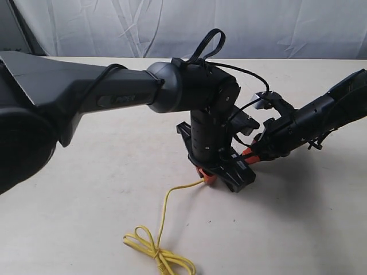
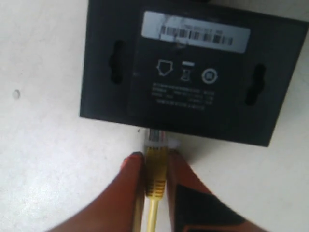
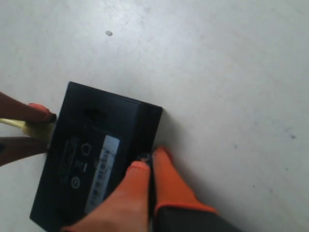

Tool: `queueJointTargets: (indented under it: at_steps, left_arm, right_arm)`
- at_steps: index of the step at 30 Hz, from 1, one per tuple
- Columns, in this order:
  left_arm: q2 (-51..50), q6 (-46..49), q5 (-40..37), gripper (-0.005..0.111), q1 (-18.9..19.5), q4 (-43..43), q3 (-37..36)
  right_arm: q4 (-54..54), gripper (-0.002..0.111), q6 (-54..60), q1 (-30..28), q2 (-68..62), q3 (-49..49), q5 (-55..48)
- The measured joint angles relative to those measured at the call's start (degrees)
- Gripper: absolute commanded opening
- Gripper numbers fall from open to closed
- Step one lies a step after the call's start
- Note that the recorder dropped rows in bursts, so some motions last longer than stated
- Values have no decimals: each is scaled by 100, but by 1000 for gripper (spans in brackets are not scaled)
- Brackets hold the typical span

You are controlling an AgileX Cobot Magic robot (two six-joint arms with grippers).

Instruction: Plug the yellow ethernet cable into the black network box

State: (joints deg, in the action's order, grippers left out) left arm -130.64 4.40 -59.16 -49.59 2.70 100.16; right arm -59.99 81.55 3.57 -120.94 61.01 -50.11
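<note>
The black network box [image 2: 111, 92] lies flat on the table with its white label strip [image 2: 195, 31] facing up. My left gripper [image 2: 156, 157] is shut on the yellow ethernet cable [image 2: 156, 169] just behind its clear plug [image 2: 157, 137]. The plug's tip sits at the box's near edge; how deep it sits I cannot tell. From the opposite side my right gripper [image 3: 150, 159] is shut on the rim of the box [image 3: 96, 145]. In the exterior view the box [image 1: 241, 172] lies between the left gripper [image 1: 207, 176] and the right gripper [image 1: 251, 153], and the cable [image 1: 163, 212] trails toward the front.
The cable's other end lies in a knotted loop [image 1: 152, 247] near the table's front edge. My left arm [image 1: 114, 94] reaches across from the left and hides much of the box. The pale table [image 1: 86, 195] has a white cloth backdrop [image 1: 229, 28] behind it.
</note>
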Motion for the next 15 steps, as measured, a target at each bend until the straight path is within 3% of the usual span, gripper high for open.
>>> queueJointTargets:
  at_steps: [15]
  left_arm:
    - [0,173,-177,0,0,-9,185]
  right_arm:
    - [0,-1,29,0,0,0,11]
